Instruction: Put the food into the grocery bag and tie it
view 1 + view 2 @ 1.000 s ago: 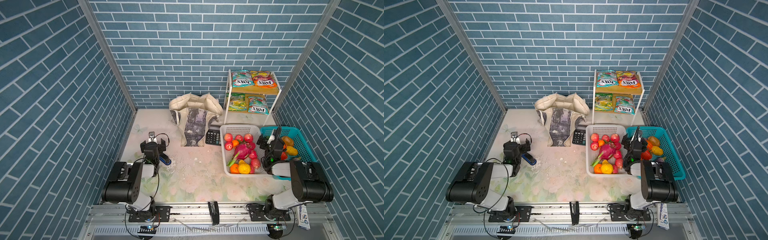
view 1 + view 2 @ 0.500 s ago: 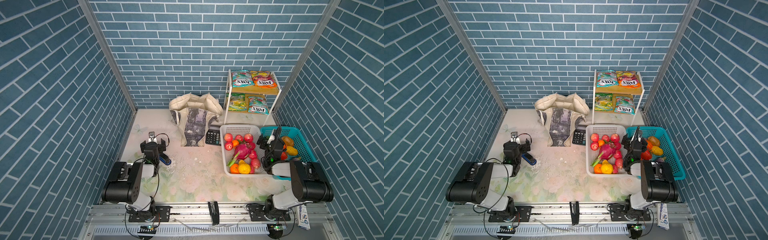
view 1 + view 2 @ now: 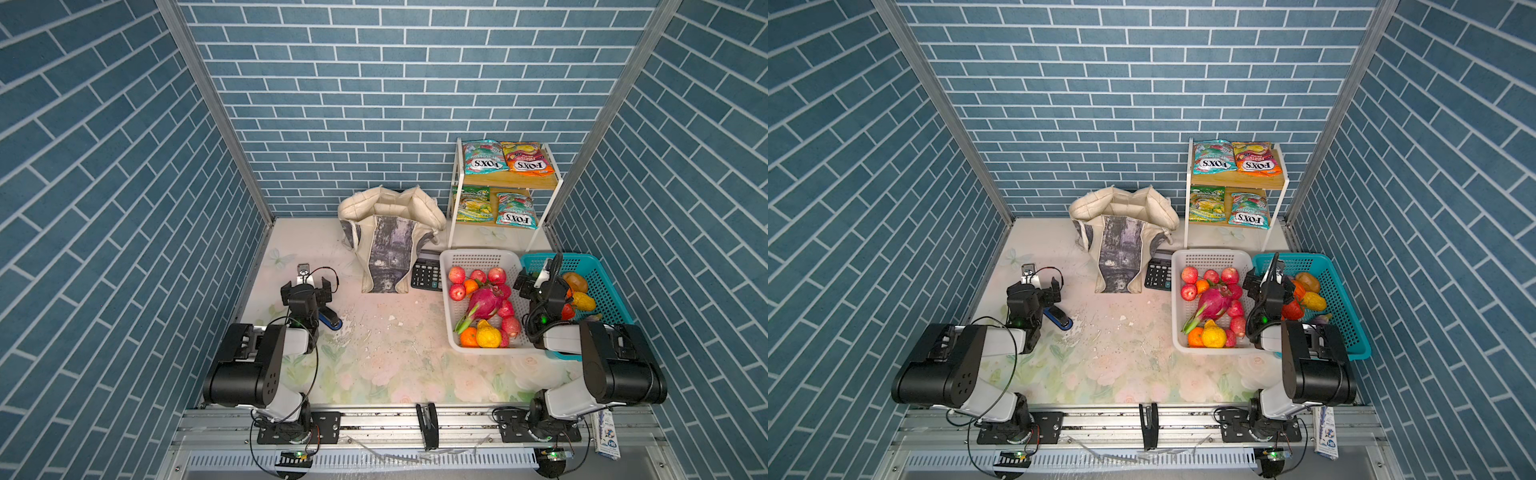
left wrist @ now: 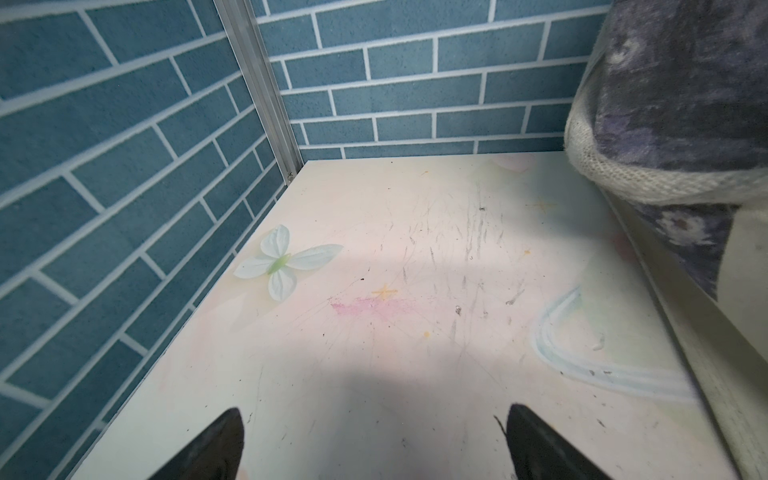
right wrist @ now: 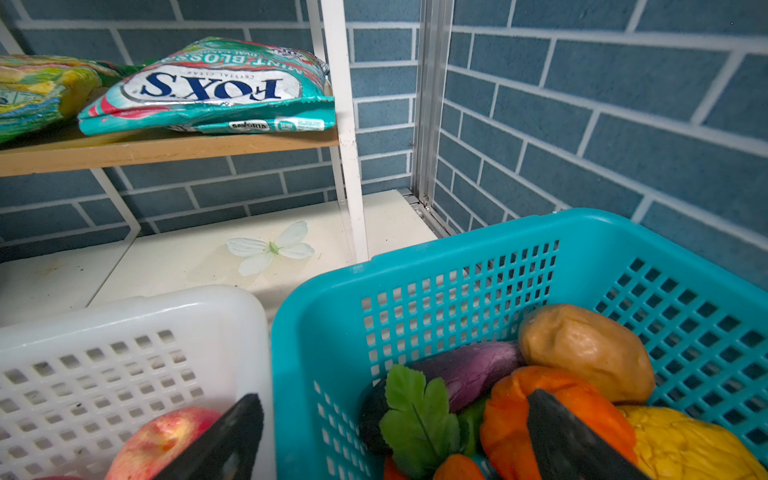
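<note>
Big picture first: the desk (image 3: pixel 374 353) is wide open in front of me, and the grocery bag (image 3: pixel 390 245) stands at the back with its mouth gaping and nothing of the food in it that I can see. So I'm at the very start, with the first pick not yet made.

To the right sit the white basket (image 3: pixel 478 257) and the teal basket (image 3: pixel 598 274), both loaded. Behind them is the rack (image 3: pixel 511 181) of candy packets (image 5: pixel 208 87).

My right fingers (image 5: pixel 232 436) are spread wide and empty, straddling the wall where the two baskets meet. My left fingers (image 4: pixel 216 449) are just as wide, holding nothing over bare desk beside the bag.

Next, I reckon, the right drops onto one piece, perhaps the dragon fruit (image 3: pixel 484 301), closes, and carries it across to the bag's mouth.

My right wrist view shows a purple aubergine (image 5: pixel 469 370) that my arm hides in both top views. Only those top views show the bag's opening. My left wrist view catches just its lower corner.
</note>
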`<act>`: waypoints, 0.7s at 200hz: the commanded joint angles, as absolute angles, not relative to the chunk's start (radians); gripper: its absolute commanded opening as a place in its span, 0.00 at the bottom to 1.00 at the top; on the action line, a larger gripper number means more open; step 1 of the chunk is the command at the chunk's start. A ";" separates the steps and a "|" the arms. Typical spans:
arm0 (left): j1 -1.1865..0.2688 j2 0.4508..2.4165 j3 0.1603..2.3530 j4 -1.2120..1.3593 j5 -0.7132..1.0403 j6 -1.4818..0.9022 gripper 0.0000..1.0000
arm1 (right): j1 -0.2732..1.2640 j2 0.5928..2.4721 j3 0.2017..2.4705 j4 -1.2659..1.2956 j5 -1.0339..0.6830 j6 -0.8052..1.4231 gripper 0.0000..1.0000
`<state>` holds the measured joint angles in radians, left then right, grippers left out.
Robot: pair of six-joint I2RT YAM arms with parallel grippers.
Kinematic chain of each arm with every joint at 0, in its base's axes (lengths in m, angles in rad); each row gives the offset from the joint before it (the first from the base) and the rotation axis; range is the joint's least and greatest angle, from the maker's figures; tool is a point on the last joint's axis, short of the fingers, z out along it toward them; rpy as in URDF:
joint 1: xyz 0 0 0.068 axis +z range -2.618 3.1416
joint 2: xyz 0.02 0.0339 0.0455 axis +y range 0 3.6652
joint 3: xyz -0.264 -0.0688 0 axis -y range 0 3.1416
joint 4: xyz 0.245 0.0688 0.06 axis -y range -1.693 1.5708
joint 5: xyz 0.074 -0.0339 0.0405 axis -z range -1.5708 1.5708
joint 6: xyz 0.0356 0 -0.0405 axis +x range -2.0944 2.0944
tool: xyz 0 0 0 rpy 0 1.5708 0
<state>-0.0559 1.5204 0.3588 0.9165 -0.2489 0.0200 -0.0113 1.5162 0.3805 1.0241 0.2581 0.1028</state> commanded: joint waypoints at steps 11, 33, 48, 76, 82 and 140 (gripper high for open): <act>-0.060 1.529 0.367 0.908 -0.254 0.031 1.00 | 0.000 1.544 0.367 0.924 0.256 0.077 0.99; -0.060 1.527 0.367 0.908 -0.253 0.031 1.00 | -0.001 1.544 0.374 0.913 0.248 0.083 0.99; -0.060 1.518 0.364 0.908 -0.261 0.031 0.99 | -0.003 1.540 0.366 0.923 0.242 0.082 0.97; -0.061 1.289 0.390 0.651 -0.380 -0.008 1.00 | 0.031 1.373 0.344 0.824 0.365 0.071 0.90; -0.066 1.230 0.408 0.572 -0.398 -0.014 1.00 | 0.039 1.294 0.356 0.736 0.391 0.078 0.90; -0.091 0.807 0.684 -0.243 -0.467 -0.314 0.99 | 0.040 0.869 0.689 -0.160 0.446 0.402 0.86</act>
<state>-0.0841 0.9047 0.5819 0.2100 -0.4458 -0.1520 0.0395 0.9535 0.5583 0.3183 0.4141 0.2195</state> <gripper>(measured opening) 0.994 0.869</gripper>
